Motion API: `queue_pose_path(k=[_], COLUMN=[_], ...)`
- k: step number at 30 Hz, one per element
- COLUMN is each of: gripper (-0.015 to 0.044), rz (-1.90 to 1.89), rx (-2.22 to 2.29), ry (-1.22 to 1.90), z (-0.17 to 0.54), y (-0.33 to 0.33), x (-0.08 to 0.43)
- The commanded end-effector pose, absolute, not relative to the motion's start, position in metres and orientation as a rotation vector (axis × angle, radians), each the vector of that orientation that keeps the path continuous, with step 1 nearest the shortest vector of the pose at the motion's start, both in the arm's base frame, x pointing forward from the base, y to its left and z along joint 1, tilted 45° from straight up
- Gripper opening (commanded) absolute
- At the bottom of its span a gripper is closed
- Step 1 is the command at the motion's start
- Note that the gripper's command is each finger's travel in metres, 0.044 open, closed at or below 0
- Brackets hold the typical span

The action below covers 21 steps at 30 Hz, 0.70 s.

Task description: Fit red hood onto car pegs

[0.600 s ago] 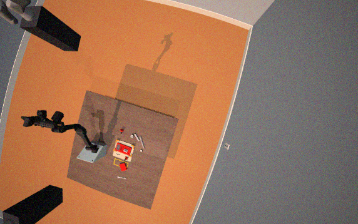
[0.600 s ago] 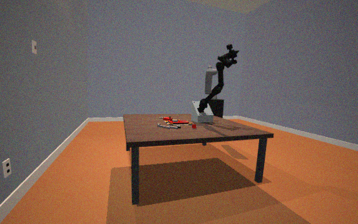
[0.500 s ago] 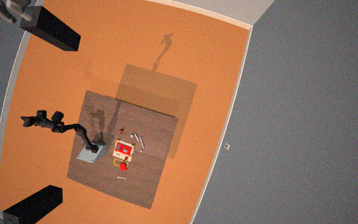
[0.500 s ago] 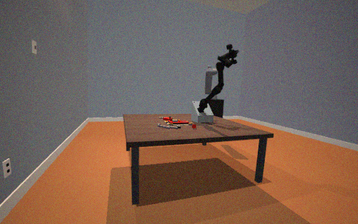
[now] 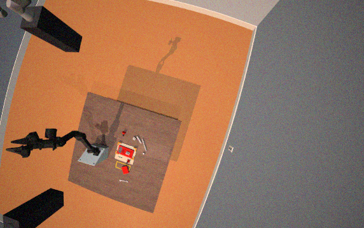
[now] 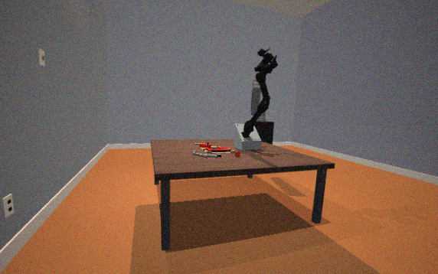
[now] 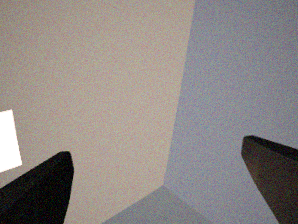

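Observation:
The chassis (image 5: 126, 149) (image 6: 220, 149) is a red deck with grey parts on it, in the cream jig (image 5: 123, 158). The pegs are too small to make out. A red piece (image 5: 125, 170), seemingly the hood, lies on the table beside the jig, at a yellow outline; its corner holes cannot be made out. It seems to show as a red shape (image 6: 204, 145) behind the chassis in the exterior view. My gripper (image 5: 9, 146) (image 6: 272, 53) (image 7: 159, 153) is open and empty, raised high and far from the car and hood, beyond the table's edge in the top view.
The table (image 5: 105, 185) (image 6: 184, 166) also bears a yellow outline (image 5: 116, 164), a small red part (image 5: 123, 132) (image 6: 237, 154), grey rod-like tools (image 5: 144, 144) (image 6: 206, 154) and a pale wrench-like tool (image 5: 123, 181). The arm's pale base (image 5: 90, 159) (image 6: 250, 145) stands beside the jig.

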<state>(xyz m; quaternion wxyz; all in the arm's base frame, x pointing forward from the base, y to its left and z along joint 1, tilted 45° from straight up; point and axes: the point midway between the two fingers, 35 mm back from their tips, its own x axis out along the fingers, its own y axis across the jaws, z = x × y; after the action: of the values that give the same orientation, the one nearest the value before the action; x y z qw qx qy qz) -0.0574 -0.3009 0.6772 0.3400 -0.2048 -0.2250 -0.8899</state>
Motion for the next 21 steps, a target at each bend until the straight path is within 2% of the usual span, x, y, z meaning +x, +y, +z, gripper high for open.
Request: queue_pose_path(k=[1,12,21], gripper=[0.0440,0.0440,0.0440], rz=[-2.201,-1.910,-1.726], rx=[-0.498,-0.426,-0.327], ry=[-0.427,-0.062,0.124], z=[0.646,0.549,0.468], y=[-0.361,-0.468,-0.505], x=[-0.022,0.070,0.142])
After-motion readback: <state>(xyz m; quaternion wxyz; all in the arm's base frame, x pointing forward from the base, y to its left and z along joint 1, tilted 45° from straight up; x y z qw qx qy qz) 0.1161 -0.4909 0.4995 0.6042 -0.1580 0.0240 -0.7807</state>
